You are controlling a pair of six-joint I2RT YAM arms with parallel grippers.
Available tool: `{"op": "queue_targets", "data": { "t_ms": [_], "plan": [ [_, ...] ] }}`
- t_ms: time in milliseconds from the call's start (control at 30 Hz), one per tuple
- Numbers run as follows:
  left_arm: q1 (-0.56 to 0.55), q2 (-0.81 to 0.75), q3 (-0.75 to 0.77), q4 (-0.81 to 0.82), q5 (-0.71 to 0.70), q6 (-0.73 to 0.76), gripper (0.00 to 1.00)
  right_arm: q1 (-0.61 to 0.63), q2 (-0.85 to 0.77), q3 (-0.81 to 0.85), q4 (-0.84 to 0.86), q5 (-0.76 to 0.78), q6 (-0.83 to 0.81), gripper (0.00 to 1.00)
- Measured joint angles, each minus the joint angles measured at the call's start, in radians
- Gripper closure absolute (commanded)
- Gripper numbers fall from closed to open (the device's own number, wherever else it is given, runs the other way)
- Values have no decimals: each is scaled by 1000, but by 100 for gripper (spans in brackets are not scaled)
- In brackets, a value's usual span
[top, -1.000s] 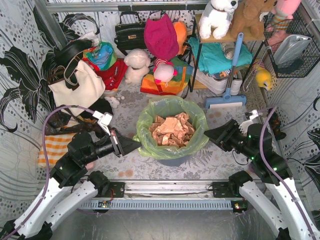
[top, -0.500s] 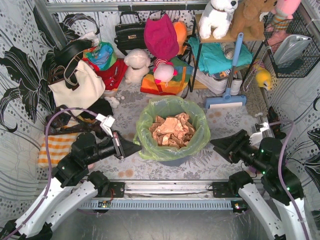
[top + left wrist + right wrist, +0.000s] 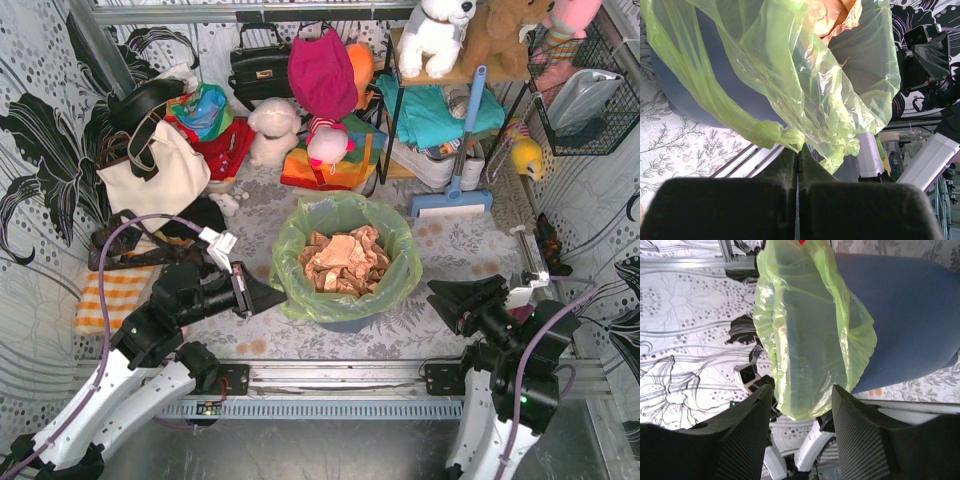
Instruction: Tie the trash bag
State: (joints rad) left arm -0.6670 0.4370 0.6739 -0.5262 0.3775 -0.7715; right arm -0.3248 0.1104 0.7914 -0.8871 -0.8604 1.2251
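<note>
Floral tabletop [image 3: 455, 245] is crammed along the top of the frame: cream handbag [image 3: 155, 172], white plush [image 3: 272, 130], and a blue mop [image 3: 452, 203] just upper right of the trash bag [image 3: 345, 215]. The bag sits dead centre, lining the blue-grey bin [image 3: 345, 323]. Left tool [image 3: 275, 295] is closed tight, tips against the bag's left fold. Right tool [image 3: 440, 300] sits lower right, jaws apart, not touching the bag.

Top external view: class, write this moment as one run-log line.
lime-green translucent plastic trash bag: untied, lining blue-grey round plastic bin | left gripper: shut on bag fold | right gripper: open, clear of bag
</note>
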Motion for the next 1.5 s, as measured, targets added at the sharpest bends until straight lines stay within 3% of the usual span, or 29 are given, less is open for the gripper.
{"op": "queue_targets", "data": {
  "t_ms": [267,500,600,800,933,1233,1333,1500],
  "plan": [
    [0,23,-2,3,14,1,100,-298,84,-1,-151,-328,-214,50],
    [0,20,-2,3,15,2,100,-311,91,-164,200,-465,-26,56],
    [0,20,0,-2,11,5,100,-311,93,-261,275,-476,34,56],
    [0,21,33,-27,-3,19,99,-311,127,-278,315,-418,64,50],
    [0,21,59,-35,-10,33,99,-314,155,-241,275,-333,23,51],
    [0,43,64,-37,-18,48,99,-313,135,-285,365,-230,31,50],
    [0,56,64,-35,-17,49,99,-293,201,-242,294,-162,-76,50],
    [0,69,64,-34,-8,51,99,-195,444,17,221,-43,-304,50]
  ]
}}
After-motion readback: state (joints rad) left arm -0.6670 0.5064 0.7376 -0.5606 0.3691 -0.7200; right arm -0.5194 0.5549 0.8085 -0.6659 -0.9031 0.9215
